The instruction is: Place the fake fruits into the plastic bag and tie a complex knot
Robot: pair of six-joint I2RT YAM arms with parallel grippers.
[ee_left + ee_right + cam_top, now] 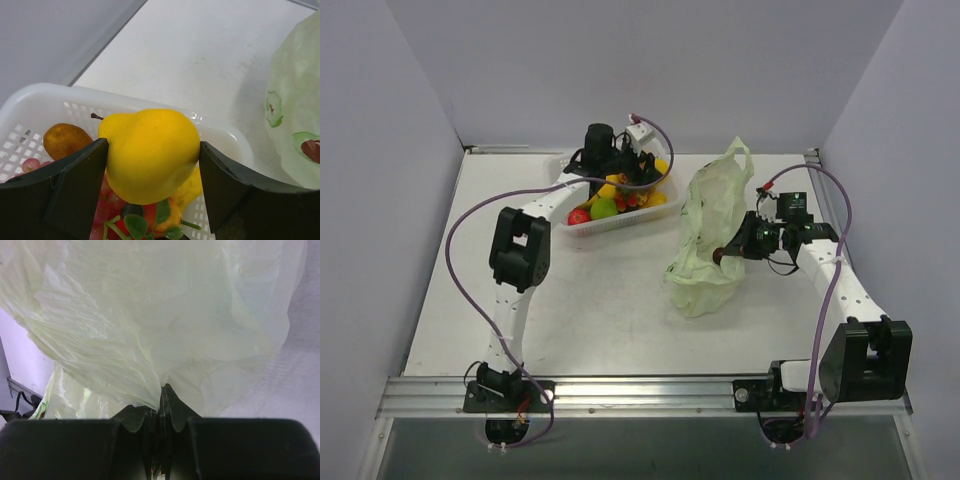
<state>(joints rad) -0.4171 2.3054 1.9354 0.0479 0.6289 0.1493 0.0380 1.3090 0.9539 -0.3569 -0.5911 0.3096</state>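
In the left wrist view a yellow toy pear [150, 150] sits between both fingers of my left gripper [153, 159], which is shut on it just above the white basket [50, 92]. Below it lie more fake fruits: a brown pear [64, 140], pink grapes [31, 164] and a red and orange piece with green leaves. From above, the left gripper [620, 165] hangs over the basket [620, 226]. The pale-green plastic bag [705, 250] stands crumpled at centre right. My right gripper [728, 250] is shut on a fold of the bag [150, 315], its jaws pressed together [162, 390].
A green fruit [605, 208] and a red one [579, 216] show at the basket's near side. Grey walls enclose the table on the left, back and right. A metal rail [640, 395] runs along the near edge by the arm bases.
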